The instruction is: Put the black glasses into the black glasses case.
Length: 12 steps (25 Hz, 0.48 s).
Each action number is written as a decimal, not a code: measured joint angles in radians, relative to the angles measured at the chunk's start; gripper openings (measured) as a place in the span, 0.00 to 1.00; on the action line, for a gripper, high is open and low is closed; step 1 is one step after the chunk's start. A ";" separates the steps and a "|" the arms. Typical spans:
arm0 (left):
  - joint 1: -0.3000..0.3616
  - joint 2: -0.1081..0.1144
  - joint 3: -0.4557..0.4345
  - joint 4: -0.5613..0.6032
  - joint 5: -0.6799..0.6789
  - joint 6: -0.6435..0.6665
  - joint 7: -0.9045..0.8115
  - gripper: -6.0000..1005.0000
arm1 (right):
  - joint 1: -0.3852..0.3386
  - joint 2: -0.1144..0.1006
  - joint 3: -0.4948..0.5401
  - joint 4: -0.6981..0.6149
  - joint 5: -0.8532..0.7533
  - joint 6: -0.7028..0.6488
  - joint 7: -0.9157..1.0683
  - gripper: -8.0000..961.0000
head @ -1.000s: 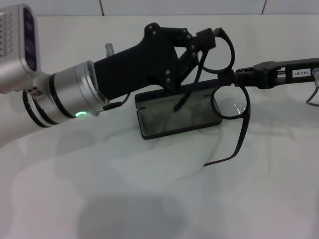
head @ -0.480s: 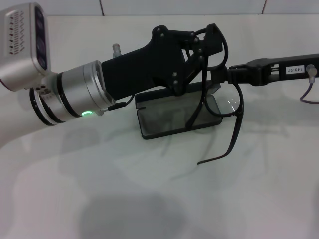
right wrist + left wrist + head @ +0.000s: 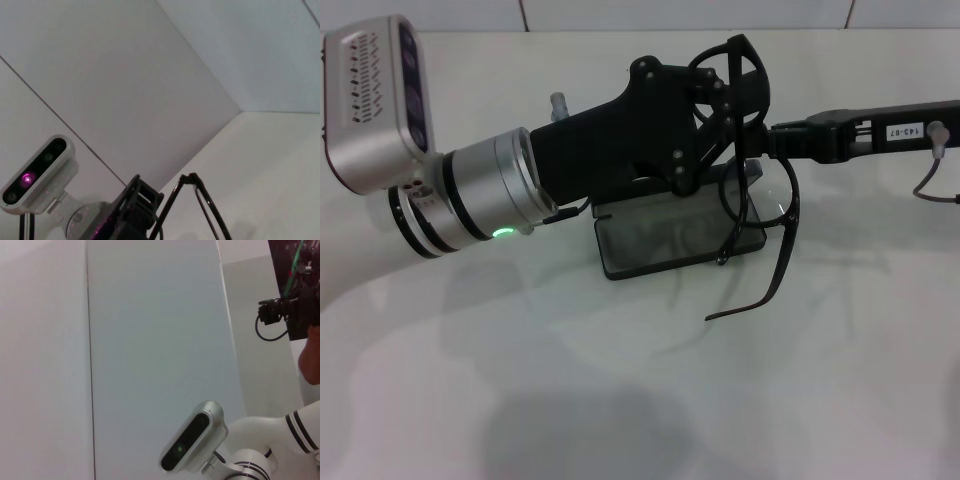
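Black glasses hanging in air over open black glasses case on tabltop. Left gripper fingers shut, pushing against one temple, right gripper fingers clamping frame near bridge, likely steadying for folding temples before lowering.

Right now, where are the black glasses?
In the head view, the black glasses are up in the air right of centre, held by the right gripper, just above the open black glasses case.

open black glasses case on white table.
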 joint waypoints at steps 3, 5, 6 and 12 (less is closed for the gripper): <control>0.000 0.000 0.000 0.000 -0.005 0.000 0.004 0.02 | 0.005 0.000 0.002 0.009 0.000 0.000 0.000 0.12; -0.001 0.000 0.000 0.000 -0.010 0.000 0.006 0.02 | 0.006 0.000 0.003 0.010 0.001 -0.002 0.000 0.12; -0.001 -0.001 0.000 0.000 -0.011 0.000 0.008 0.02 | 0.006 0.000 0.004 0.010 0.002 -0.003 0.001 0.12; -0.004 -0.002 0.001 -0.006 -0.012 0.000 0.015 0.02 | 0.002 -0.003 0.006 0.014 0.037 -0.009 0.003 0.13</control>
